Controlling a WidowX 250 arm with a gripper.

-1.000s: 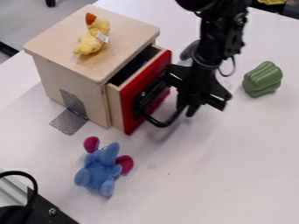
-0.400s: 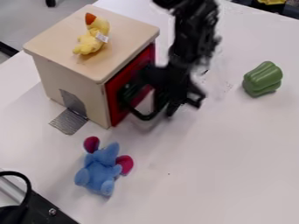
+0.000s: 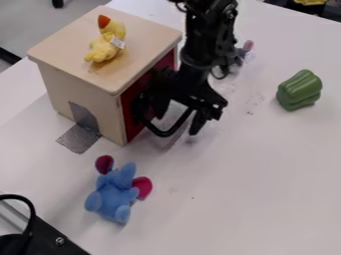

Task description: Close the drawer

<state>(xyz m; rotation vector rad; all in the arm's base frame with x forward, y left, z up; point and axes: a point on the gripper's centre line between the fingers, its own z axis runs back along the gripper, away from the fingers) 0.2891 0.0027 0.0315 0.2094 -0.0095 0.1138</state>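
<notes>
To the gripper's left, as viewed, the box is placed, topped by the duck. The plush is set front-left of the gripper, the pepper right, the small toy behind-right.

White tabletop is spanning most of the view, carrying faint smudges and a few dark specks. Grey floor is showing beyond it at upper left; a small black object is standing there, a dark bar crossing the left edge. Light is falling evenly, casting soft shadows.
</notes>
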